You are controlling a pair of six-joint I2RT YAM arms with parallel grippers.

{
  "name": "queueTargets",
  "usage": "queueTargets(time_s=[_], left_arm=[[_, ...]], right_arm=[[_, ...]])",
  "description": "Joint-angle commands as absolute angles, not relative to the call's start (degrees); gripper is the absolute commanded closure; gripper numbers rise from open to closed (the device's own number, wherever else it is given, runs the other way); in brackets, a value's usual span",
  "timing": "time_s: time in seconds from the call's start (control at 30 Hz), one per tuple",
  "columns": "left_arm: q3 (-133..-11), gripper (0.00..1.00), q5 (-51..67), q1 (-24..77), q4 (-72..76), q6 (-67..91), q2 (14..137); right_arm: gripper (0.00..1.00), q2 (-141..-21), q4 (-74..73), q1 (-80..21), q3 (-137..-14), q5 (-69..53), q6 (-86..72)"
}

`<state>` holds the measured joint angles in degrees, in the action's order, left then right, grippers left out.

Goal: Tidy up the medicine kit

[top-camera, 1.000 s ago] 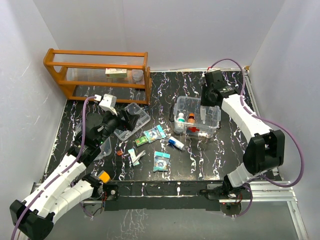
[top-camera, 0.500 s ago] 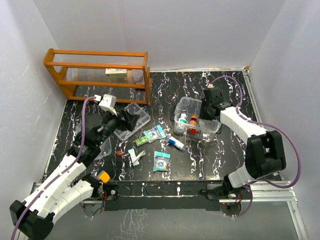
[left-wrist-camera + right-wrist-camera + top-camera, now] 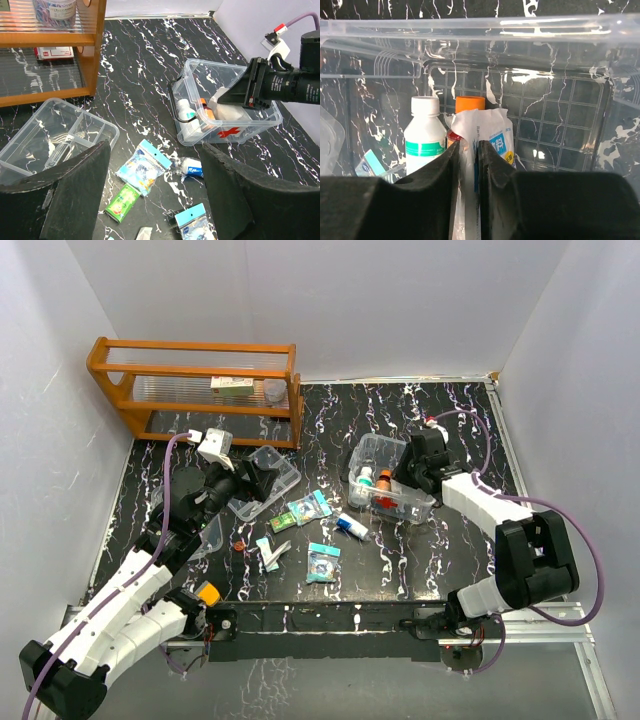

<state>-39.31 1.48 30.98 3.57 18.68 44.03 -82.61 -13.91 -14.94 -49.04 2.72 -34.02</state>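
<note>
The medicine kit's clear box (image 3: 372,448) with a red cross stands right of centre; it also shows in the left wrist view (image 3: 227,132) and the right wrist view (image 3: 480,25). My right gripper (image 3: 402,483) is shut on a white packet (image 3: 492,132) and holds it inside the box, beside a white bottle (image 3: 425,132) and an orange-capped bottle (image 3: 470,103). My left gripper (image 3: 155,146) is open and empty, above loose packets (image 3: 145,167) and next to the clear divided tray insert (image 3: 55,135). A clear flat piece (image 3: 212,537) lies partly under the left arm.
Blue-topped packets (image 3: 312,506) (image 3: 323,563), a green packet (image 3: 281,522), a small wrapped roll (image 3: 352,527) and white strips (image 3: 270,552) lie between the tray and the box. The orange wooden rack (image 3: 195,390) stands at the back left. White walls close three sides.
My right gripper has come from above the box toward the near side and down into it, with the white packet held. The left arm has not moved.
</note>
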Motion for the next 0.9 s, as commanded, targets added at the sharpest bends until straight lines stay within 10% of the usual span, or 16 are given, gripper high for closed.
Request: queueTargets(time_s=[0.0,0.67,0.87], left_arm=[[-38.6,0.28,1.1,31.1,4.2,19.1,43.1],[-38.4,0.28,0.8,31.1,4.3,19.3,43.2],[-38.3,0.28,1.0,31.1,4.4,19.4,43.2]], right_arm=[[0.79,-79.4,-7.1,-14.9,-45.8,6.6,-42.3],[0.80,-78.2,-12.8,-14.8,-44.4,7.5,-59.8],[0.59,-79.1,-17.8,-14.8,-47.0,12.9,-56.0]])
